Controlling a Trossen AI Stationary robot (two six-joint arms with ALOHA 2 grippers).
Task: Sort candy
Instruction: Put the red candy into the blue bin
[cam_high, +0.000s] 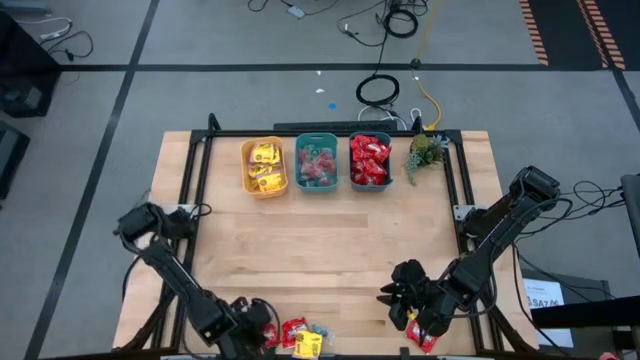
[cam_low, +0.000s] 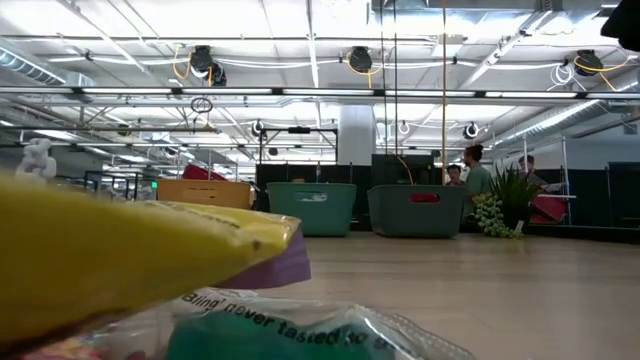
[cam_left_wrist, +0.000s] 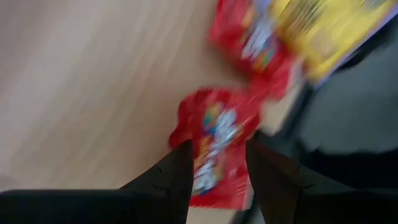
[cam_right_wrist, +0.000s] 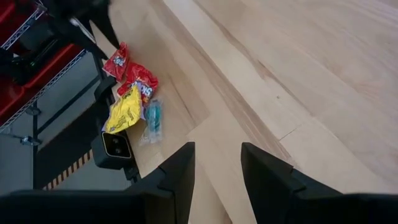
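Note:
A small heap of candy lies at the table's near edge: two red packets (cam_right_wrist: 118, 62) (cam_right_wrist: 143, 84), a yellow packet (cam_right_wrist: 124, 109) and a clear teal piece (cam_right_wrist: 153, 118). The heap shows in the high view as the red packets (cam_high: 293, 333) and the yellow packet (cam_high: 308, 346). My left gripper (cam_left_wrist: 217, 177) is open and stands over it, one finger on either side of a red packet (cam_left_wrist: 214, 140); whether the fingers touch it, I cannot tell. My right gripper (cam_right_wrist: 217, 168) is open above bare wood right of the heap, in the high view (cam_high: 395, 295).
At the far edge stand a yellow bin (cam_high: 265, 166) of yellow packets, a teal bin (cam_high: 317, 163) of small pieces, a bin (cam_high: 370, 161) of red packets and a green plant (cam_high: 425, 150). Bare wood (cam_high: 320, 250) lies between. The low camera (cam_right_wrist: 115, 146) sits beside the heap. People stand beyond the table.

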